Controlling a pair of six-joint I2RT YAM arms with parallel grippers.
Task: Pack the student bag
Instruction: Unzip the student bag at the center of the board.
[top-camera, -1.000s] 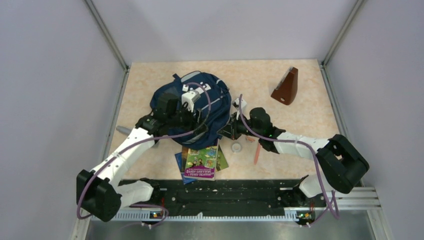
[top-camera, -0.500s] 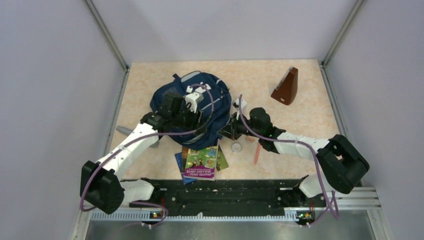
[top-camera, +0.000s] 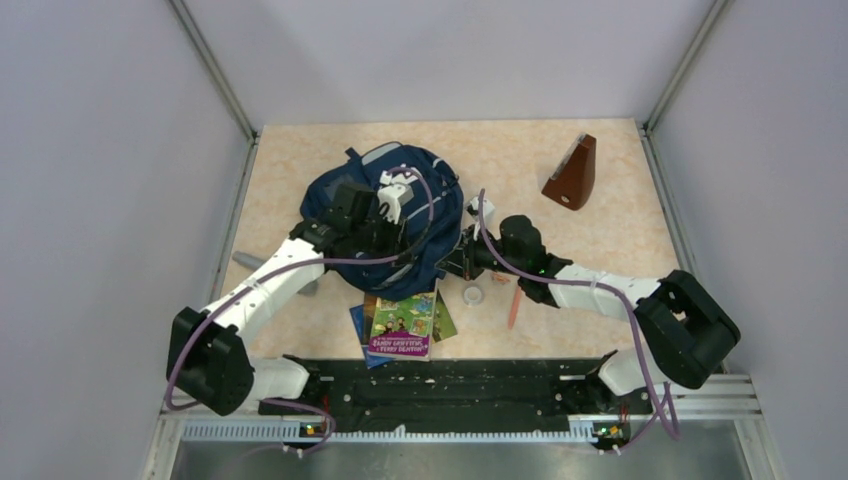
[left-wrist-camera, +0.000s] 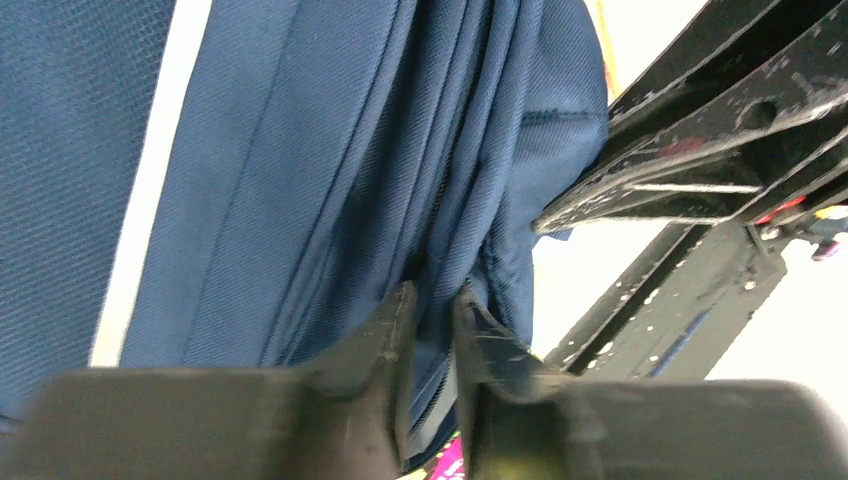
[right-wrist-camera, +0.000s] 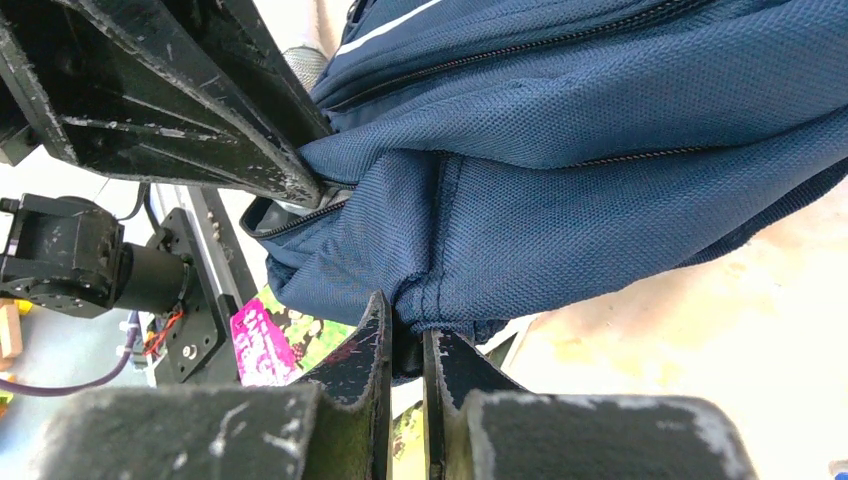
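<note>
My left end effector (left-wrist-camera: 430, 300) has pushed a little farther across the student bag (top-camera: 325, 195) than a second ago, and its fingers (left-wrist-camera: 385, 340), which stood wider then, have now narrowed onto a fold of the navy fabric by a zip seam, so the cloth sits pinched between them. My right end effector (right-wrist-camera: 405, 315) has not moved in that second. It stays pressed together on a stitched bunch of the same bag's fabric at the edge nearest it, with the cloth gathered right at the fingertips. The bag lies heaped on the table (top-camera: 620, 220), under my left end effector and just to the left of my right one, in the same spot as before. From my left wrist I see the black frame of the right end effector just beyond the bag's edge. Below both end effectors, toward my bases, a colourful book (top-camera: 405, 325) pokes out from under the bag, unchanged. An orange pen (top-camera: 513, 310) lies just beside my right arm.
</note>
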